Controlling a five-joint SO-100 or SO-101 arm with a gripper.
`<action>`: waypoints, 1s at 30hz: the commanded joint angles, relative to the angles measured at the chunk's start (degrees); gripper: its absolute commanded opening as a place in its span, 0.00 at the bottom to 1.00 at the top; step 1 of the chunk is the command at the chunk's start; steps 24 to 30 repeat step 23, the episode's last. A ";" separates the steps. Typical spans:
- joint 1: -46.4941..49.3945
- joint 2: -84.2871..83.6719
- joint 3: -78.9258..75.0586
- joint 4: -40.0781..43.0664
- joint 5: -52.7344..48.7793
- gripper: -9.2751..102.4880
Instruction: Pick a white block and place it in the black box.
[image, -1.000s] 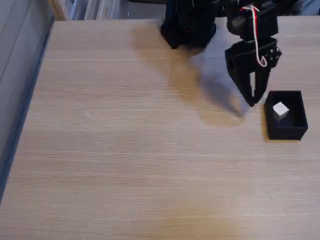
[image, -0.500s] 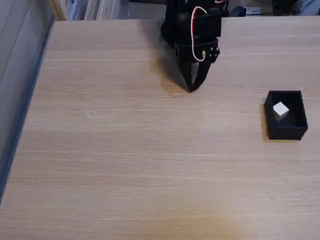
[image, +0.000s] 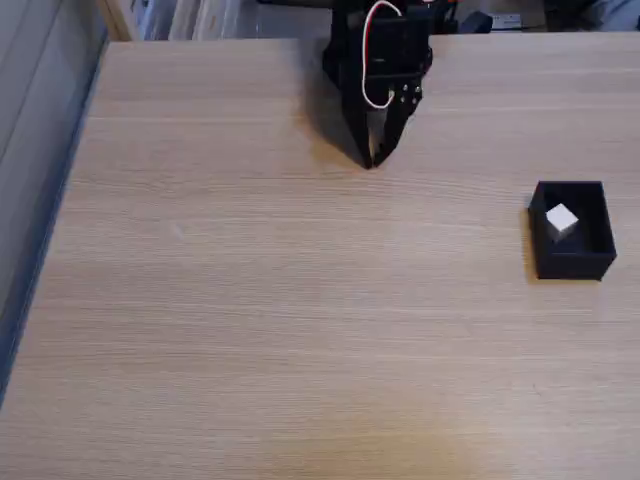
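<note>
- Fixed view, change: we see the gripper (image: 369, 160) slightly nearer the table's far edge than half a second ago, well apart from the black box (image: 574, 262); its fingers meet at the tips, clenched on nothing.
- Count: we count one white block (image: 561, 219), resting inside the one black box, both unmoved on the table (image: 250, 320).
- Cut off: the frame's top edge crops the arm's base.

At the right edge of the frame, the white block (image: 561, 219) sits inside the black box (image: 572, 262) on the wooden table (image: 250, 320). The gripper (image: 370, 160), fingertips together, points down at upper centre, well apart from the box.
</note>
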 joint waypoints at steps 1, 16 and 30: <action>0.35 3.60 0.88 1.32 2.46 0.08; 0.35 3.78 0.88 1.58 1.58 0.08; 0.44 3.78 0.88 1.76 -0.09 0.08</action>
